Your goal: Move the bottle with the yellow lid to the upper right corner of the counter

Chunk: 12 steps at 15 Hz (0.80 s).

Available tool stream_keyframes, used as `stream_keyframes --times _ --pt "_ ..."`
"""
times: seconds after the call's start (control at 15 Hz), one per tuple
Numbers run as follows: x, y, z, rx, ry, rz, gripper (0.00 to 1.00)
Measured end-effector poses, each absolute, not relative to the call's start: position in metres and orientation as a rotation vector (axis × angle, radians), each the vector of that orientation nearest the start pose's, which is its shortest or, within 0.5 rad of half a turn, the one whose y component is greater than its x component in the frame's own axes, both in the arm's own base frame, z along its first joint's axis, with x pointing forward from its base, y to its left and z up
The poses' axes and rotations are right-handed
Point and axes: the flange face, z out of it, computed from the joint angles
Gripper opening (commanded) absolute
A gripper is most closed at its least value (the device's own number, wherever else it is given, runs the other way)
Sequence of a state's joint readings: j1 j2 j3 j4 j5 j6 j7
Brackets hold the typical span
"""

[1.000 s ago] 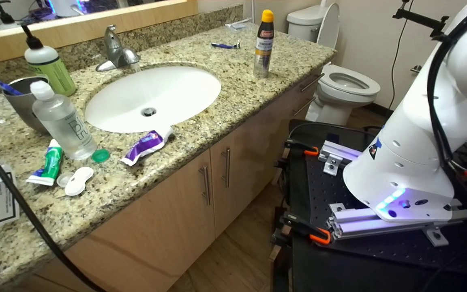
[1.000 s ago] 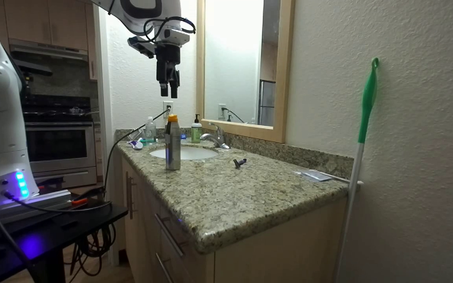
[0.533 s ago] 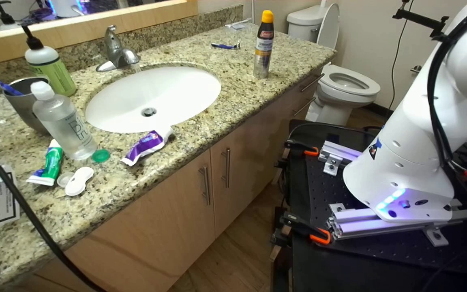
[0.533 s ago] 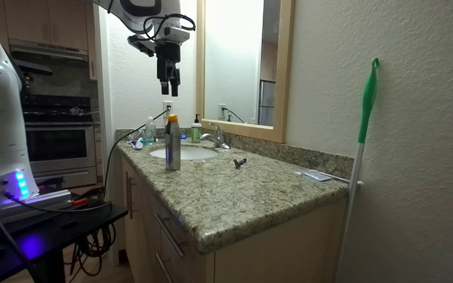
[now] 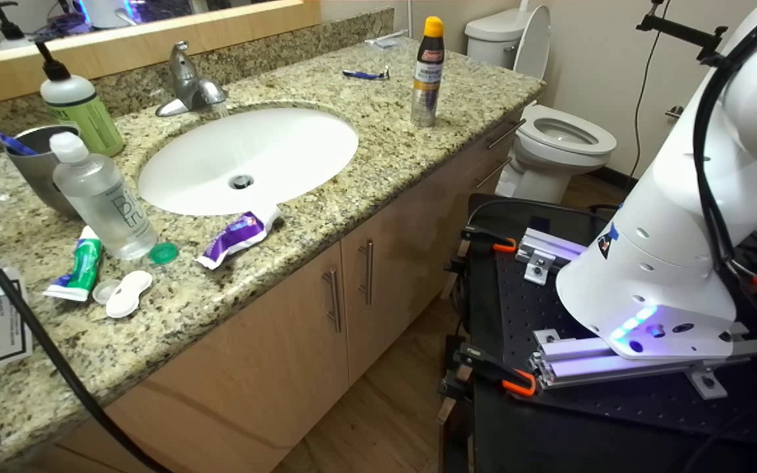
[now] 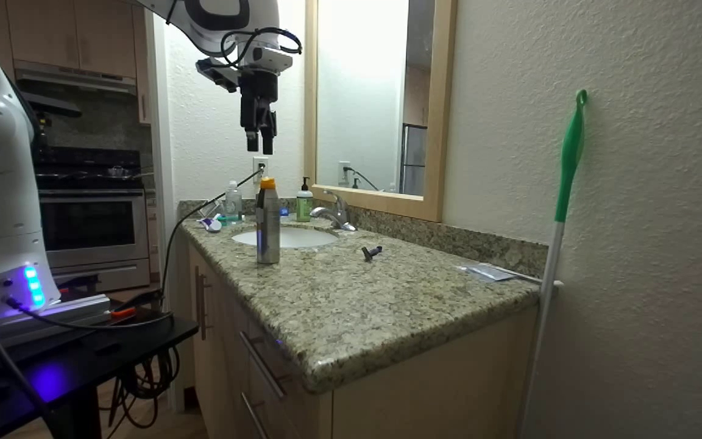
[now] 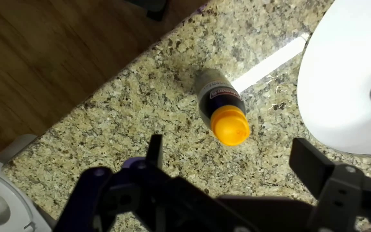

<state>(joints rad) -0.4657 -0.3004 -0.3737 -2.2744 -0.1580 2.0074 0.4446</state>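
Note:
The bottle with the yellow lid point(image 5: 426, 79) stands upright on the speckled granite counter point(image 5: 385, 151), near the front edge and to the sink's side. It also stands upright in an exterior view point(image 6: 269, 225) and shows from above in the wrist view point(image 7: 219, 93). My gripper point(image 6: 260, 149) points down and hangs above the height of the yellow cap, touching nothing. In the wrist view the gripper point(image 7: 226, 151) is open and empty. The cap appears just beyond the line between the fingertips, apart from both. The gripper is out of view in an exterior view that shows the arm's base.
A white sink point(image 5: 247, 157) and faucet point(image 5: 191, 89) are beside the bottle. A blue razor point(image 5: 365, 74) lies behind it. A flat packet point(image 6: 490, 272) lies at the far back corner. A mirror frame point(image 6: 443, 110) and green-handled pole point(image 6: 570, 158) stand along the wall.
In an exterior view my gripper has hardly moved. The bottle and the other objects have not moved.

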Motion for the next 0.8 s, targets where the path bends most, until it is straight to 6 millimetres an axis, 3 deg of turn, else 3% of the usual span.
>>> stream_keyframes --times 0.2,0.47,0.8 --pt "0.304 -0.354 0.471 -2.630 1.785 -0.013 1.00" --pt "0.321 -0.344 0.443 -2.658 1.768 0.087 1.00" --pt "0.316 -0.348 0.448 -2.667 1.789 0.078 1.00"
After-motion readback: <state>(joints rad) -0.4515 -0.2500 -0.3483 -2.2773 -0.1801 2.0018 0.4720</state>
